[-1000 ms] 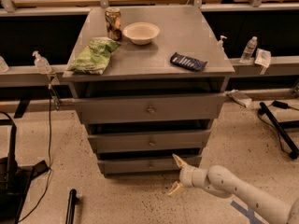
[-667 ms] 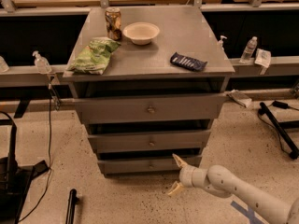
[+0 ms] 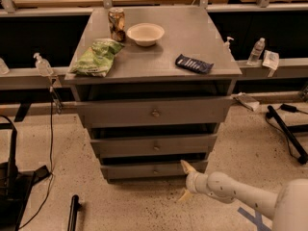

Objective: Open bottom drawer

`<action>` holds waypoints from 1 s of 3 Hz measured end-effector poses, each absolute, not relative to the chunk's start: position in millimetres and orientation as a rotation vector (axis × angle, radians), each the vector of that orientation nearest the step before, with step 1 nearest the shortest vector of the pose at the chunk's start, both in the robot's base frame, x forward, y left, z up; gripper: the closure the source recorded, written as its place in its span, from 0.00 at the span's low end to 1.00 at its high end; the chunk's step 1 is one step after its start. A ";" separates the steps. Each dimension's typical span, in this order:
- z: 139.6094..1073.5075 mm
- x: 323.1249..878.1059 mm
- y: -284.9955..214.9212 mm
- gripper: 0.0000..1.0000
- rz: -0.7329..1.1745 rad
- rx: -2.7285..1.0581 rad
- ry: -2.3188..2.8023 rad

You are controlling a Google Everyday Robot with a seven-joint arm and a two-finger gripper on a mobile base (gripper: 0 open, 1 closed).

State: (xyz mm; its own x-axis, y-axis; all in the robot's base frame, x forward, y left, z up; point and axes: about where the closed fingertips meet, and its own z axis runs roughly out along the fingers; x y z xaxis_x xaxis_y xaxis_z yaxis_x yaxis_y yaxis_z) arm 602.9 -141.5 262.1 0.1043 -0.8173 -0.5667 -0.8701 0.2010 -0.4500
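The bottom drawer [image 3: 144, 170] is the lowest and narrowest grey front of the cabinet, with a small round knob [image 3: 155, 169] at its centre. It juts out slightly from the cabinet, as do the two drawers above. My gripper [image 3: 185, 180] is at the end of the white arm coming in from the lower right. It is open: the upper fingertip lies against the right part of the drawer front and the lower one points down to the floor. It sits right of the knob and holds nothing.
The cabinet top [image 3: 202, 37] carries a can [image 3: 116, 24], a white bowl [image 3: 145, 33], a green chip bag [image 3: 98, 57] and a dark snack bar [image 3: 193, 64]. Black equipment [image 3: 12, 186] stands on the floor at left, a black bar [image 3: 288, 131] at right.
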 end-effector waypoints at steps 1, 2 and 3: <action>236.7 611.7 -173.6 0.00 -0.100 -1.684 1.759; 223.2 621.7 -190.3 0.00 -0.200 -1.736 1.750; 210.0 634.3 -192.7 0.00 -0.251 -1.791 1.695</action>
State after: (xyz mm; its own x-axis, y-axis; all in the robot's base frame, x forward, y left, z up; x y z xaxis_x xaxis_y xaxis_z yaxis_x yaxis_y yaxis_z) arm 634.3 -192.7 210.0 0.1452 -0.9458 -0.2903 -0.8213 0.0484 -0.5684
